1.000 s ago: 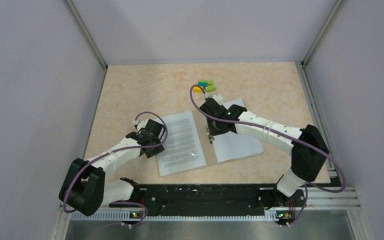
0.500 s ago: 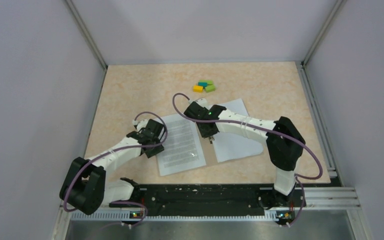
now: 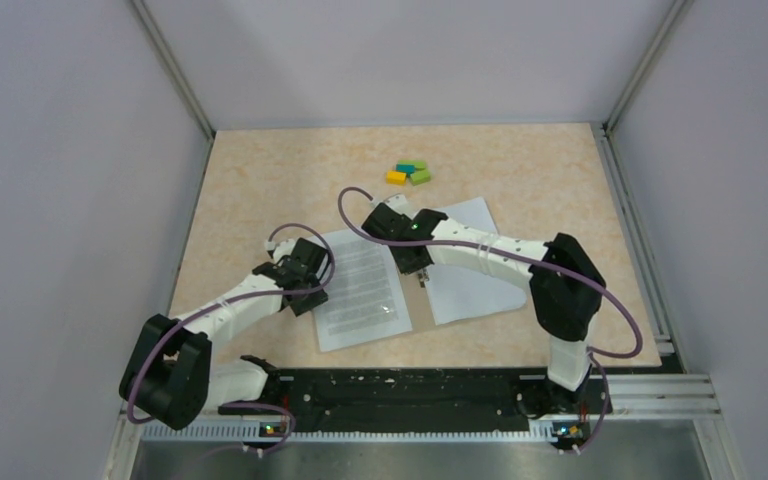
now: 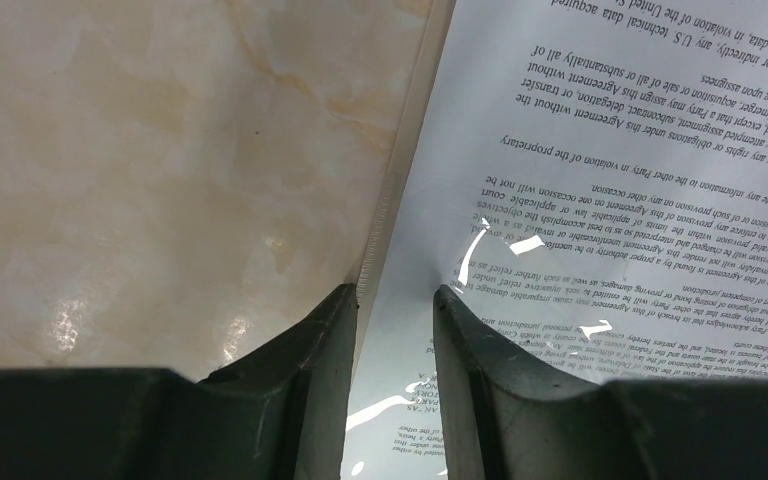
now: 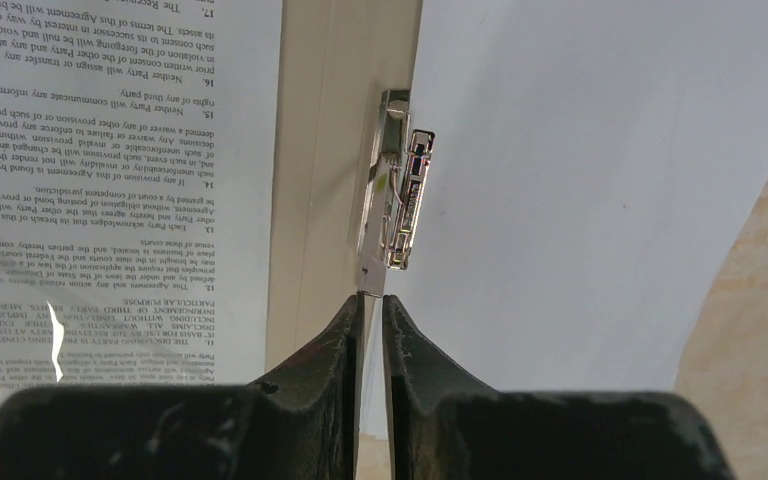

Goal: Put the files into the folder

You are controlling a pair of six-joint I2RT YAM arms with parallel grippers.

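A printed sheet [image 3: 360, 285] lies flat at the table's middle; it looks glossy in the left wrist view [image 4: 600, 150]. A blank white sheet [image 3: 475, 270] lies to its right. In the right wrist view a tan folder strip [image 5: 325, 150] runs between the printed sheet [image 5: 110, 180] and the white sheet [image 5: 580, 180], and a metal clip [image 5: 395, 190] sits on it. My left gripper [image 3: 312, 290] [image 4: 395, 295] is slightly open, its jaws straddling the printed sheet's left edge. My right gripper [image 3: 420, 275] [image 5: 372, 300] is nearly closed, tips at the clip's near end.
Small coloured blocks [image 3: 407, 173] lie at the back of the beige table [image 3: 260, 180]. Metal frame posts and grey walls stand at the left, right and back. The black arm-base rail [image 3: 400, 395] runs along the near edge.
My right arm has swung left, its elbow folding in, and the gripper has shifted slightly left along the folder's spine. The coloured blocks are uncovered. The left arm has not moved.
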